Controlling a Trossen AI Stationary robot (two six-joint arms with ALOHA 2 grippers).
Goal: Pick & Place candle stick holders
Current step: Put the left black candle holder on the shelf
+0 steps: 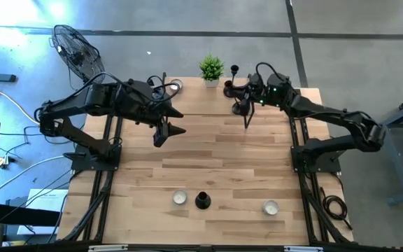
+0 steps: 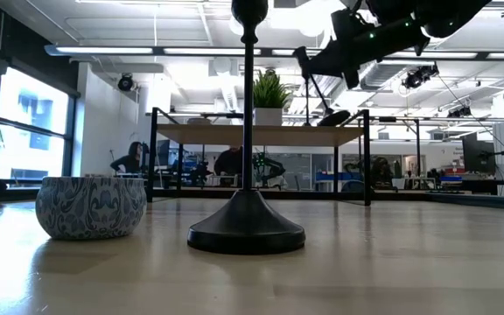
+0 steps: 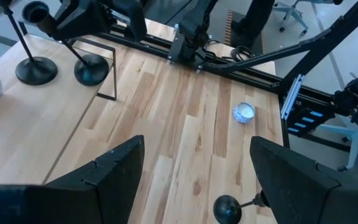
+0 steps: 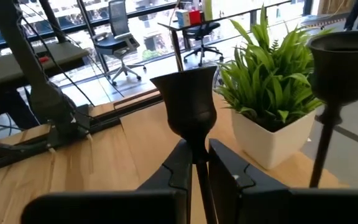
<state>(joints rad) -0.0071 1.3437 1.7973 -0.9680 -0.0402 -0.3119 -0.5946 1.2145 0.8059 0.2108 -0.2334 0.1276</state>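
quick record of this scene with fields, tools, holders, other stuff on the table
left tool: open, empty, above the table's left middle
right tool: shut on the stem of a candle holder at the far edge
second holder: upright beside the potted plant
third holder: upright near the front edge
small bowls: one left of the third holder, one to its right

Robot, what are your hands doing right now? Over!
Right gripper shut on a candle stick holder by the plant. Left gripper open, empty. Nothing in the way.
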